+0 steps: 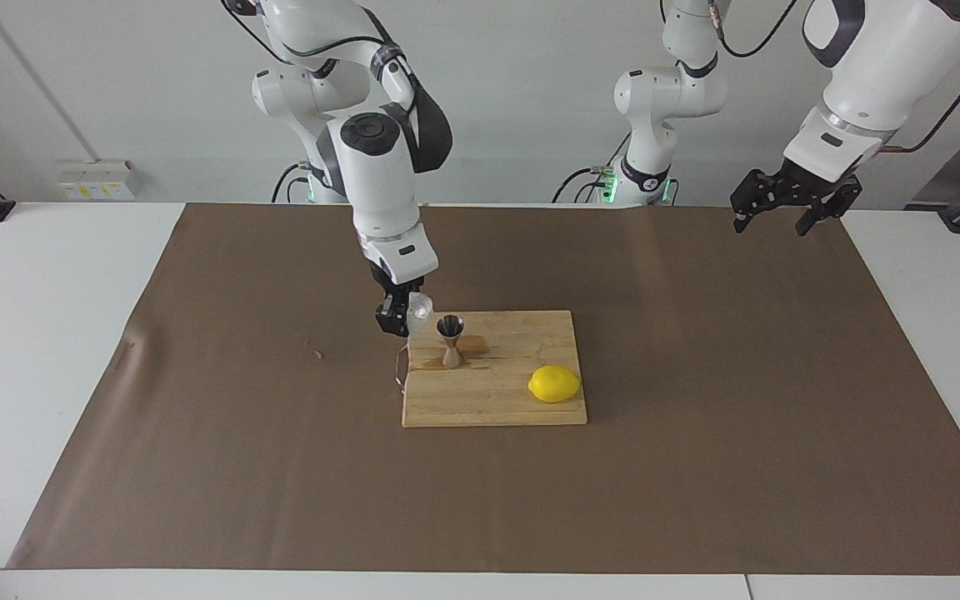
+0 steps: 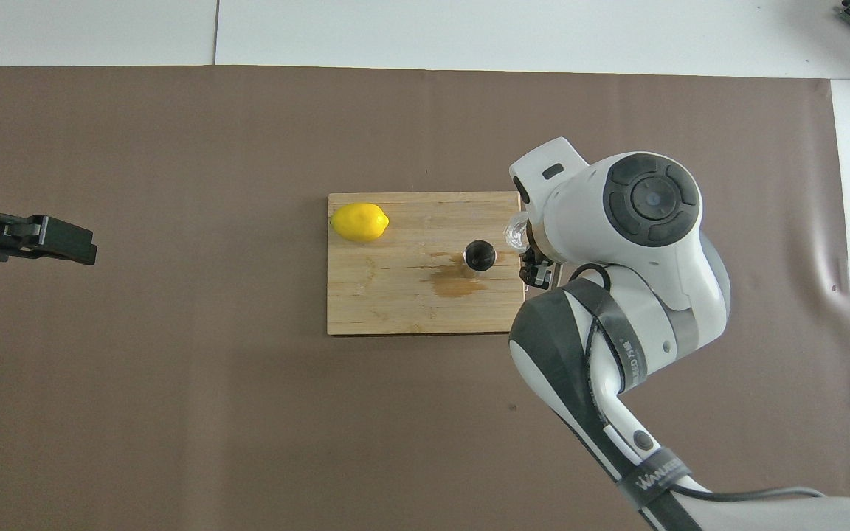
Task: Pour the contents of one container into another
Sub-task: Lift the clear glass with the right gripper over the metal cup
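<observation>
The steel jigger stands upright on the wooden cutting board, beside a wet stain. My right gripper is shut on the clear glass cup, holding it tilted in the air over the board's edge at the right arm's end, just beside the jigger's rim. Much of the gripper is hidden under the arm in the overhead view. My left gripper waits open, raised over the brown mat at the left arm's end.
A yellow lemon lies on the board's corner toward the left arm's end. The brown mat covers most of the white table. A metal handle loop sticks out from the board's edge under the cup.
</observation>
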`<state>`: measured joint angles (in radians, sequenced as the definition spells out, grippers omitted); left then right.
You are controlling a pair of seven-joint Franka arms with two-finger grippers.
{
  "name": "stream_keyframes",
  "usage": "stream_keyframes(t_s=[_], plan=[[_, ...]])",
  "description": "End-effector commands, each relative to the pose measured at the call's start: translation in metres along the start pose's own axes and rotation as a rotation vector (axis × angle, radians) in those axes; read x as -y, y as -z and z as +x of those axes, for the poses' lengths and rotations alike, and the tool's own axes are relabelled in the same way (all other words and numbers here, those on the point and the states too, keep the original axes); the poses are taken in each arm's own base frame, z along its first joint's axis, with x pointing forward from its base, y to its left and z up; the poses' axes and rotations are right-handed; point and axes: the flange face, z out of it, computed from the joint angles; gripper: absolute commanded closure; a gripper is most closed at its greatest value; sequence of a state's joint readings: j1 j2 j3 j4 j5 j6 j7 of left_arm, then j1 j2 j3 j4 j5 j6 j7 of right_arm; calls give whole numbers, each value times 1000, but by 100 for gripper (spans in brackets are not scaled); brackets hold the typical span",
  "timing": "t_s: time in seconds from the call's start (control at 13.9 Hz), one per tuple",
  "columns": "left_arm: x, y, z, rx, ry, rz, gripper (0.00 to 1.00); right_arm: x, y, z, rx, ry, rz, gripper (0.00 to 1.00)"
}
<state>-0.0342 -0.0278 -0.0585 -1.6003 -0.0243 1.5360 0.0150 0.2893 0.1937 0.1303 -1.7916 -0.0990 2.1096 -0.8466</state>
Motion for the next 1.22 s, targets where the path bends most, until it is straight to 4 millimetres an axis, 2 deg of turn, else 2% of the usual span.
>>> stream_keyframes(t_s=[0.0,0.36,0.58,1.15], plan=[[0,1,-9,2,8,1,0,2,-2,19,45,12,-25,100],[0,1,-9,2,8,1,0,3,-11,27,113,82,-74,100],[0,1,-9,2,8,2,0,15,-17,46,160,156,-103,100],[0,1,-9,2,8,1,0,34,-21,59,314,320,-175,100]])
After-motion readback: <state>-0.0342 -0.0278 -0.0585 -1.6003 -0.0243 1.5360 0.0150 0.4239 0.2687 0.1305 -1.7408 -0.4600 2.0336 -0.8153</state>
